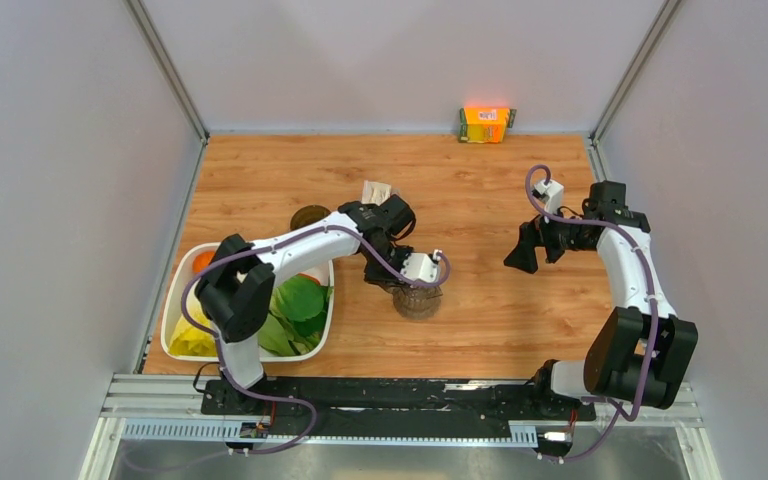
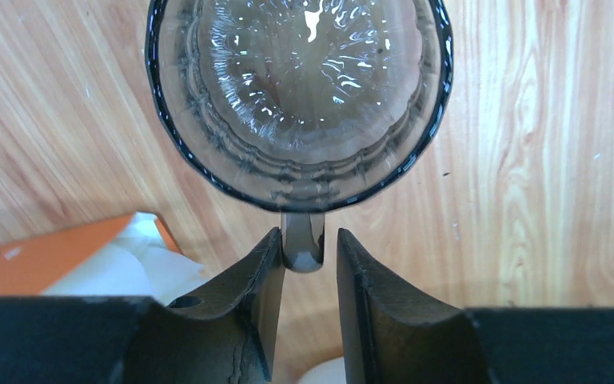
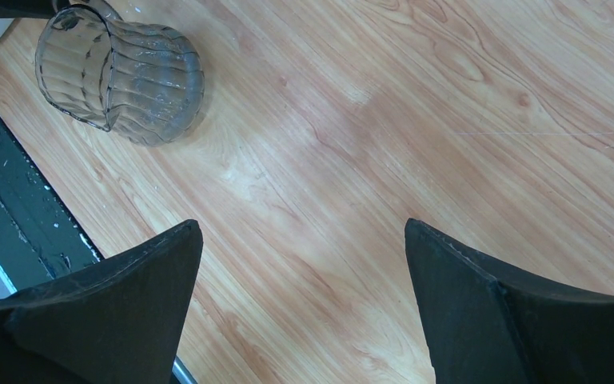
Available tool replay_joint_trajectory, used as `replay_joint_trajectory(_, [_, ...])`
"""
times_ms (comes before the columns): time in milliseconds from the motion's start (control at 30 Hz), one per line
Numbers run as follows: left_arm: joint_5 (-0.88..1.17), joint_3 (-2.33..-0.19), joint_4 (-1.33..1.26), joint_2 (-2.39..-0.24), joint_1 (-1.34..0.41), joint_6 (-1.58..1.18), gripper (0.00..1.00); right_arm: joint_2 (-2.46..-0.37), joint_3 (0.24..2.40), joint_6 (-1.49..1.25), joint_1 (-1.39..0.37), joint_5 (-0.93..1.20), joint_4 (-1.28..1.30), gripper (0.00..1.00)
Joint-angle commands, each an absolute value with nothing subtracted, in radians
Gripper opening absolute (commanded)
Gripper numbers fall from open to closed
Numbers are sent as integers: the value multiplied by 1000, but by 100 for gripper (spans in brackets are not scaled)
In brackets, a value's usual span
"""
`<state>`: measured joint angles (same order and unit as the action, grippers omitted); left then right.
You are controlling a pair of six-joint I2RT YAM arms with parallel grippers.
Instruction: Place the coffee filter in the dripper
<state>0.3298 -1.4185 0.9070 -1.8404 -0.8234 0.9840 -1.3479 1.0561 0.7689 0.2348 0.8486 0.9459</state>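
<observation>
Two fingers of the left gripper [image 2: 308, 240] stand either side of the handle of the glass jug [image 2: 300, 96]. They are partly closed: one touches the handle, while a sliver of wood shows beside the other, so it is not yet clamped. I judge the jug is being taken by its handle to steady or shift it. The jug's handle lies between these jaws. Pale paper [image 1: 375, 190] just beyond the jug, behind the left arm, may be the coffee filter; I cannot tell. The dripper [image 1: 309, 215] sits well left of the jug, untouched. The right gripper [image 3: 301, 224], jaws spread wide and empty, hangs well right of the jug.
</observation>
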Motion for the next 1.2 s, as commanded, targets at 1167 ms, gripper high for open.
replay_joint_trajectory(1167, [251, -1199, 782, -1471, 18, 657, 48, -1311, 1035, 774, 255, 932, 959, 100])
